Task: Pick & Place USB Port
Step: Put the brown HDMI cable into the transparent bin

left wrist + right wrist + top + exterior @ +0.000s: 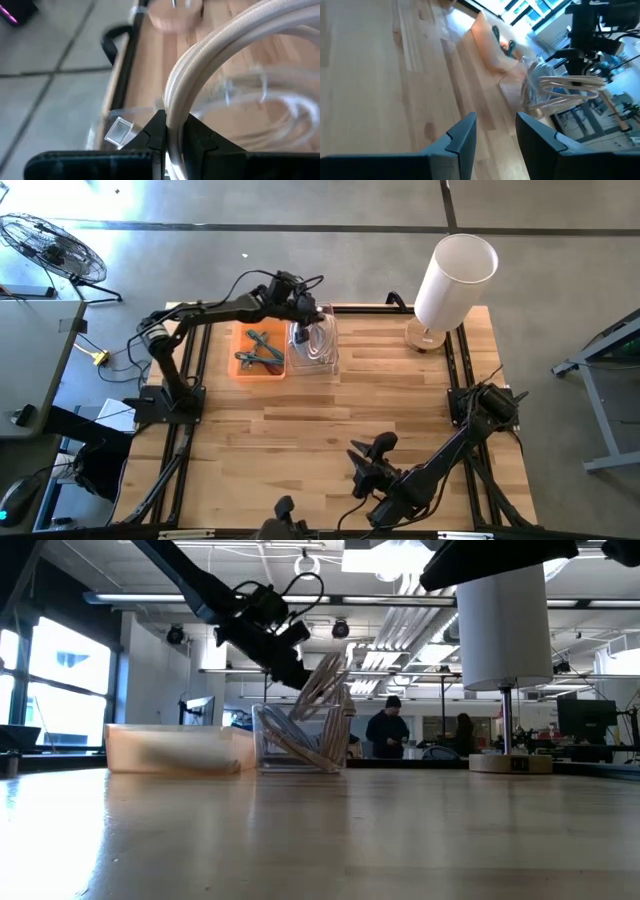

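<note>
A clear plastic bin [315, 345] at the table's far side holds coiled white braided USB cables [320, 700]. My left gripper [300, 320] hangs over the bin, shut on one white cable [200, 60]. An orange bin [258, 352] with teal-handled tools stands just left of the clear bin. My right gripper [368, 463] is open and empty near the table's near edge, high over the wood [492, 135]. My left gripper pinches a loop of the white braided cable [172, 120] between its two fingers, coming in at a slant, more sideways than down. The cable arches up out of the fingers; its other coils [325, 690] rise out of the clear bin, their lower parts inside it.
A white lamp [450, 280] on a round wooden base [425, 337] stands at the table's far right. Black frame rails run along the table's left and right edges. People stand in the room behind the table [388, 730]. Bare wood lies in the middle.
</note>
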`<state>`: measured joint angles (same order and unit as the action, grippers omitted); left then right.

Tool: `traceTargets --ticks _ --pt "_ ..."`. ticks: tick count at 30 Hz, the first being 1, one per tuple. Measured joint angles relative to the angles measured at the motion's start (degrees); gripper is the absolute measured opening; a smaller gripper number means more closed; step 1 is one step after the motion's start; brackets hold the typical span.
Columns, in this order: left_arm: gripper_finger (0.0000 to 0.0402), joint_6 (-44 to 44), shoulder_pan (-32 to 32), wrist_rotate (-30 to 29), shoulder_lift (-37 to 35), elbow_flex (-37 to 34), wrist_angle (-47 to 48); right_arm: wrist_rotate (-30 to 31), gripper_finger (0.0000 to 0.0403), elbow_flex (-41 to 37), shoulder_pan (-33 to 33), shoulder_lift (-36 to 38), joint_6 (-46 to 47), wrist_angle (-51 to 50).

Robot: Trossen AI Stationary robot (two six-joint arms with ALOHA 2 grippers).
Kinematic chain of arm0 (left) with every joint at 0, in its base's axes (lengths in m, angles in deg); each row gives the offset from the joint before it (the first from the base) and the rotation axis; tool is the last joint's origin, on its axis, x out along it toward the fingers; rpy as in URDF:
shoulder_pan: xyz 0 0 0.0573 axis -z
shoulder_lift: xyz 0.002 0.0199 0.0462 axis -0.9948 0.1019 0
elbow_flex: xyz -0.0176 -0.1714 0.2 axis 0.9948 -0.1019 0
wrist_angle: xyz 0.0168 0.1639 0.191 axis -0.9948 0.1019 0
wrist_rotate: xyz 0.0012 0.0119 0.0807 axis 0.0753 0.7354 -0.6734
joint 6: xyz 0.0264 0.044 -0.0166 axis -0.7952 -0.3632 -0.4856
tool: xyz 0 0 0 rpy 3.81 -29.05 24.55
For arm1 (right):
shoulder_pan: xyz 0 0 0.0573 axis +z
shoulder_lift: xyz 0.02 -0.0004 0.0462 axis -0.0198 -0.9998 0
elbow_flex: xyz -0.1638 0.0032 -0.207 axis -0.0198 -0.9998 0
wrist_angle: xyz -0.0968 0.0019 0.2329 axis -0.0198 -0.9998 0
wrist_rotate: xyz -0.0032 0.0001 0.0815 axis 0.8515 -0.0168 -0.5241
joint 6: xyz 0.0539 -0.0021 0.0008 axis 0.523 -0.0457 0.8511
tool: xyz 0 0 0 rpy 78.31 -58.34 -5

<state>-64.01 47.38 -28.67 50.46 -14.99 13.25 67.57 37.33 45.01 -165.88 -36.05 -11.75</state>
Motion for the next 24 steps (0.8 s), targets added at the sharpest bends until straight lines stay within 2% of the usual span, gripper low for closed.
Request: traceTargets --ticks 5,12,17,20,24 --pt "0.0038 0.10 -0.02 0.17 2.91 0.02 -1.69 -2.62 0.0129 0.00 0.00 0.00 2.20 -0.46" --pt "0.0157 1.31 0.02 1.38 2.85 0.04 -1.71 -4.89 0.0129 0.00 0.00 0.00 4.15 -0.52" --pt "0.0222 1.75 0.02 2.34 1.85 0.09 -0.75 -5.08 0.0129 0.00 0.00 0.00 4.54 -0.63" --pt "0.0243 1.60 0.39 5.25 1.33 0.10 -1.14 -4.96 0.0129 0.00 0.00 0.14 4.44 -0.95" --pt "0.0247 1.30 0.78 11.28 0.10 0.09 -0.79 -4.61 0.0129 0.00 -0.06 1.19 4.20 -2.42"
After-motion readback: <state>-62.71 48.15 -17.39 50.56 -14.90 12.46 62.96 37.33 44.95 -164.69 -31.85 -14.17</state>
